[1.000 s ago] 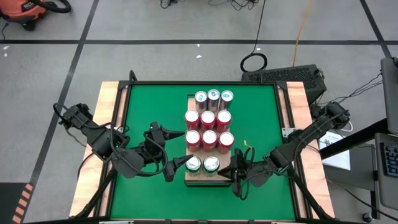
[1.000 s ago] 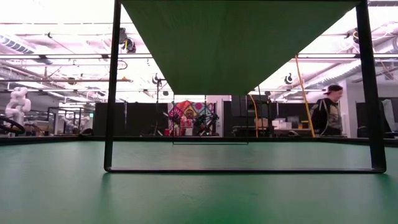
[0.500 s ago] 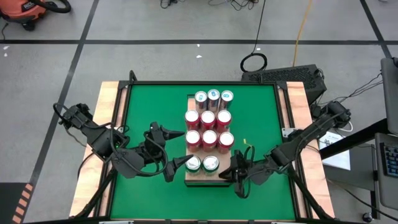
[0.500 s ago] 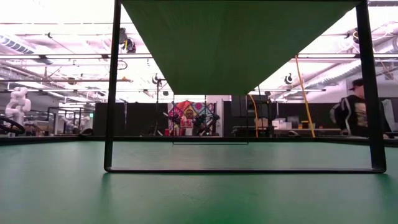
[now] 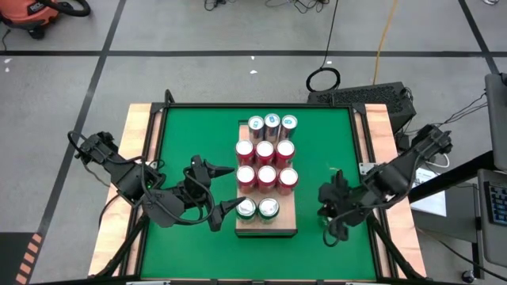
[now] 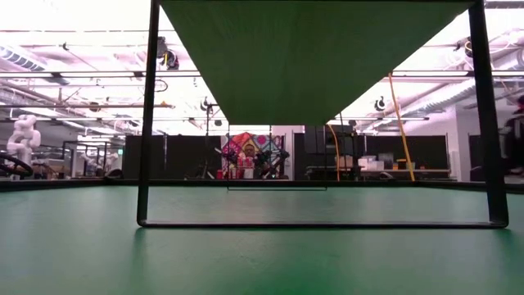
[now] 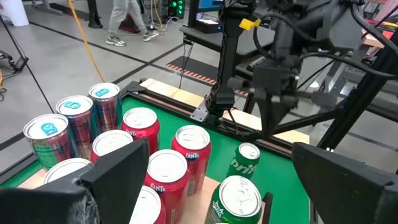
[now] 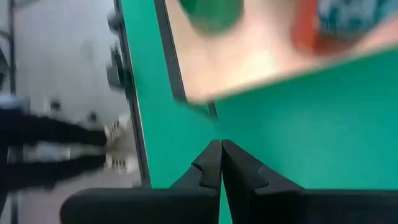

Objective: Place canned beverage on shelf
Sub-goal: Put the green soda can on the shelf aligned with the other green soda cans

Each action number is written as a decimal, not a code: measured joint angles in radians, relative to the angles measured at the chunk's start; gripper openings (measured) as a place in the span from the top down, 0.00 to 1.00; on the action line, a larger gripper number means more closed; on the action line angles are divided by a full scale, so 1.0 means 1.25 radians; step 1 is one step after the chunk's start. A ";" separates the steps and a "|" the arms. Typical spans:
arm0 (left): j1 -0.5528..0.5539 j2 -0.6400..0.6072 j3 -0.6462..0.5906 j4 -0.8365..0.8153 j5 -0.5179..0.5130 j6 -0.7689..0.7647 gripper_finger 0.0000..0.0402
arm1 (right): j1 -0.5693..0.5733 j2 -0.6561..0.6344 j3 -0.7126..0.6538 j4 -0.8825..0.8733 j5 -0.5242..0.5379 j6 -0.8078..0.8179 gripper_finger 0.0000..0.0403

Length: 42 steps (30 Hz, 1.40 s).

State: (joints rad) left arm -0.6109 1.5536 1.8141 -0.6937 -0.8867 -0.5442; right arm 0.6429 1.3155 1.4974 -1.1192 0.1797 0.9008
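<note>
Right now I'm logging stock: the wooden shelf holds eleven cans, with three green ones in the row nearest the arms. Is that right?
Not quite. The shelf does hold eleven cans, but the row nearest the arms has only two green cans; the spot beside them, on the right arm's side, is bare wood. The high view shows it.

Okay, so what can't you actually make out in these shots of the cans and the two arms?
- Low view: cans and both grippers are missing; only the shelf's underside and frame, green table and the room behind show.
- Right wrist view: the shelf and its cans are motion-blurred, labels unreadable.
- High view: can brands are too small to read.
- Left wrist view: its fingers hide the nearest cans' sides.
</note>
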 joint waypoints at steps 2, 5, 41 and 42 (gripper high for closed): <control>0.000 0.000 0.000 0.000 0.000 0.000 0.02 | 0.005 0.000 0.025 -0.071 -0.041 0.011 0.98; 0.000 0.000 0.000 -0.003 0.000 0.000 0.02 | 0.010 0.000 0.033 -0.144 -0.084 0.048 0.94; 0.000 0.000 0.000 -0.005 0.018 0.000 0.02 | 0.043 -0.002 -0.314 -0.002 -0.113 0.062 0.10; 0.000 0.000 0.000 -0.005 0.018 0.000 0.02 | 0.043 -0.002 -0.314 -0.002 -0.103 0.057 0.10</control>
State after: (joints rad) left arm -0.6109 1.5536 1.8141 -0.7002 -0.8639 -0.5438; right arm 0.6968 1.3134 1.1049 -1.1214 0.0505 0.9722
